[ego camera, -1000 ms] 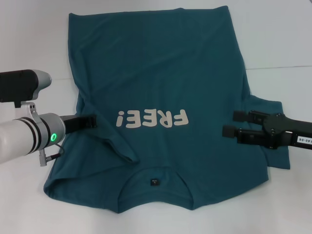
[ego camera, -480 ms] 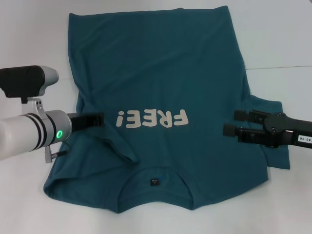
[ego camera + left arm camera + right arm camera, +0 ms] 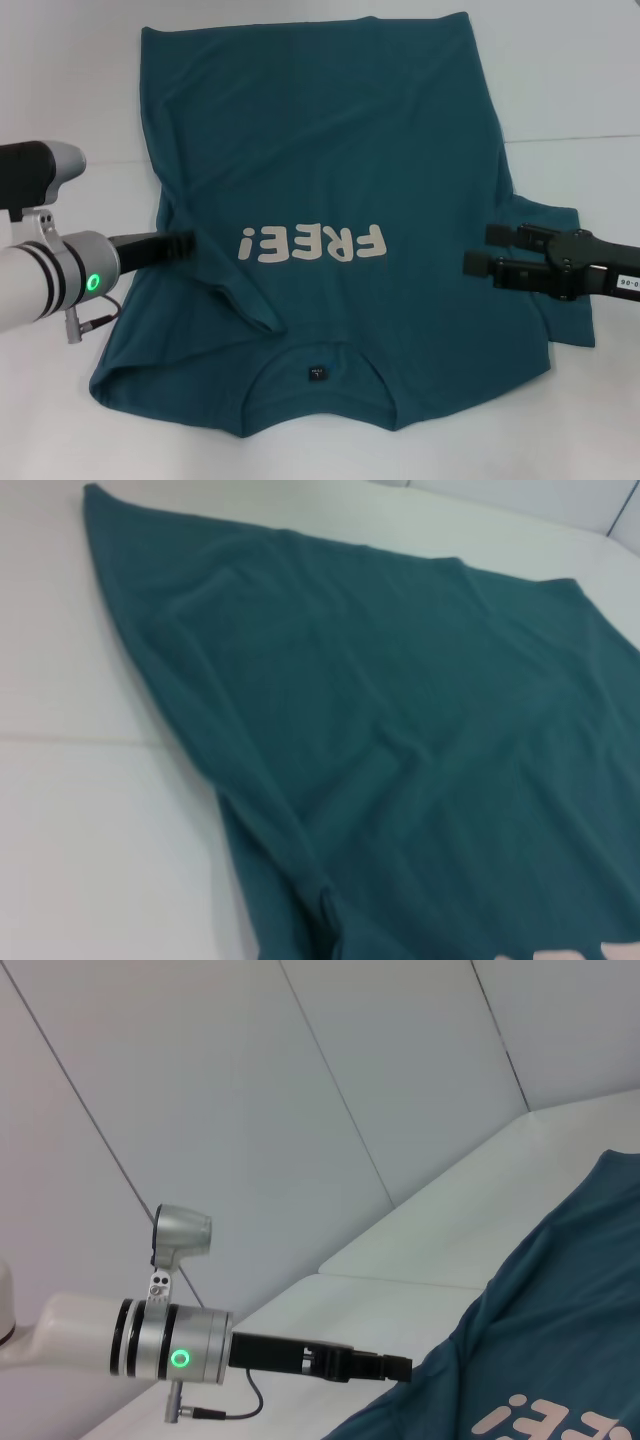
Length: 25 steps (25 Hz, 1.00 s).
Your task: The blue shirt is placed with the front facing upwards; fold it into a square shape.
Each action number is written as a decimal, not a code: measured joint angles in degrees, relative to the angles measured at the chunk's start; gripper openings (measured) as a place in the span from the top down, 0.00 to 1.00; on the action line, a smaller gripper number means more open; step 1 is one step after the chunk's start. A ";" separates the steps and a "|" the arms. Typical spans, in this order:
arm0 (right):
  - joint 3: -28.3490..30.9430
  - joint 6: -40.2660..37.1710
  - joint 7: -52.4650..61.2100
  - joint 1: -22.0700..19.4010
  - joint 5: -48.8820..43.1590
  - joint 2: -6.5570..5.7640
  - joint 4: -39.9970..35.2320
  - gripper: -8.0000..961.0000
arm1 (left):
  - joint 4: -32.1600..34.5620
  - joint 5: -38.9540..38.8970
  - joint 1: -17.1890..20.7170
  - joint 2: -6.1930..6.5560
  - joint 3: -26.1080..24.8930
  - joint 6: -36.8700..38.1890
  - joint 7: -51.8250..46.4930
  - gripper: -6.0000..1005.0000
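Blue shirt flat, left tool grip unclear, right tool released above sleeve.

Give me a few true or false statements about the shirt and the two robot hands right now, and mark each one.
1. The blue shirt lies spread out with its FREE! print facing up. True.
2. The right hand is shut on a sleeve. False: its fingers are open, over the shirt's edge.
3. The collar is at the side nearest the robot. True.
4. The left hand is parked far off the shirt. False: it is at the shirt's left side.
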 joint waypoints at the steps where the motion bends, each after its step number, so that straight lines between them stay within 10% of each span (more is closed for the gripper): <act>1: 0.05 -0.05 0.04 -0.01 0.00 0.00 0.00 0.05 | 0.04 0.09 0.33 -0.03 0.00 0.14 0.00 0.91; 19: 0.11 0.14 0.17 0.07 0.01 0.00 0.27 0.05 | -1.36 0.53 0.86 -0.14 1.17 -0.21 0.65 0.30; 25: 0.11 0.21 0.17 0.11 0.00 0.00 0.39 0.05 | -1.63 0.18 0.20 -0.13 1.23 -0.44 0.71 0.47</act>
